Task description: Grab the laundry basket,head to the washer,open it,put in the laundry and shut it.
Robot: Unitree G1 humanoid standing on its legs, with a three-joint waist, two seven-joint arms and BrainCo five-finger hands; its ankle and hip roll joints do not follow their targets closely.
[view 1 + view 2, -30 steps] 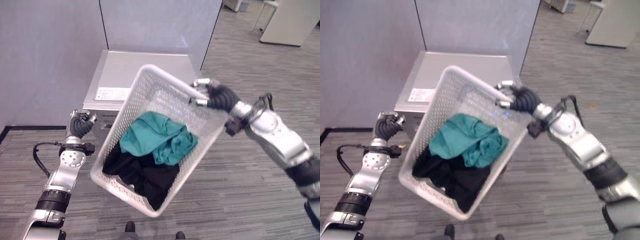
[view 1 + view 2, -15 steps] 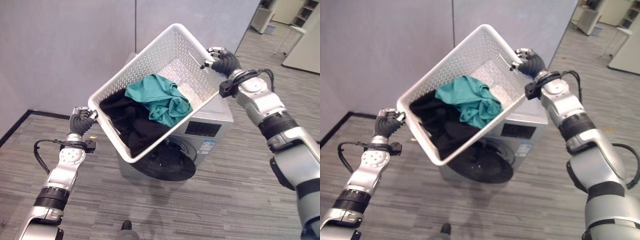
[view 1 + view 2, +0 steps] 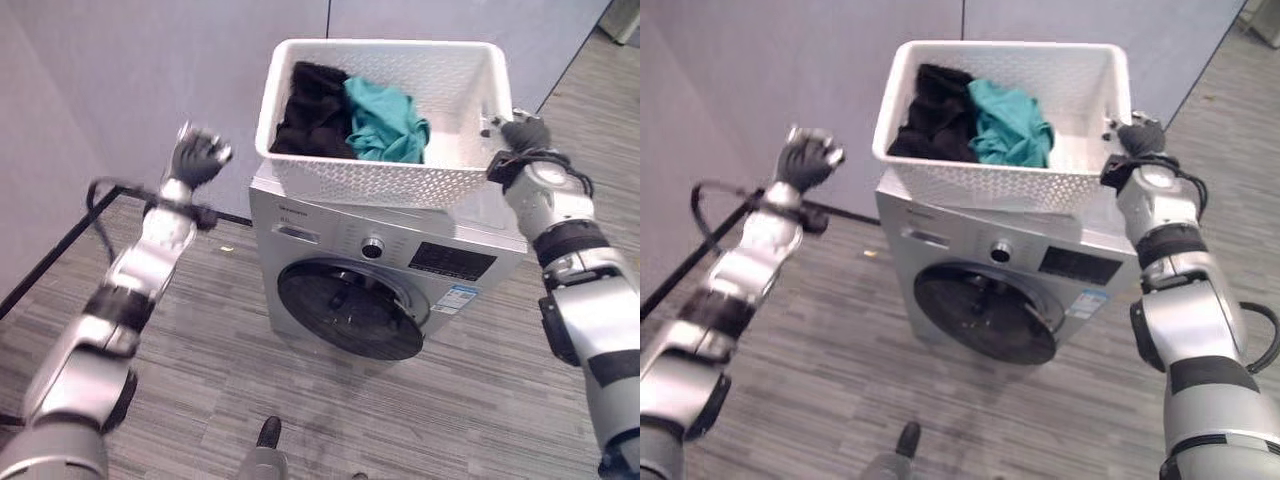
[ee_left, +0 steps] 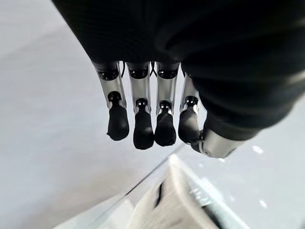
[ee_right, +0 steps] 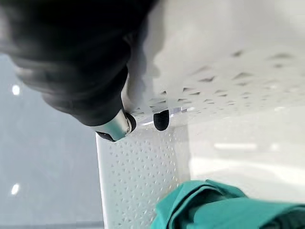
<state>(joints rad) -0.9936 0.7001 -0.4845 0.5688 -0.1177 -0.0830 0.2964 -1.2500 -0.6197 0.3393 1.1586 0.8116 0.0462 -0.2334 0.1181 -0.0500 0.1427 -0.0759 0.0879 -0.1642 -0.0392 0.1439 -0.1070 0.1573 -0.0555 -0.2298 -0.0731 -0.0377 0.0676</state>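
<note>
Left eye view shows the washer (image 3: 375,285) as the biggest thing, its round door (image 3: 350,312) ajar and facing the robot. Just above its flat top hangs the white laundry basket (image 3: 385,180), presumably to be parked there to free an arm for the door. Inside lie the laundry pieces, a black garment (image 3: 312,110) beside a teal one (image 3: 385,120). The right hand (image 3: 520,135) curls over the basket's right rim, holding it. The left hand (image 3: 198,158) hangs apart to the left, fingers curled on nothing.
</note>
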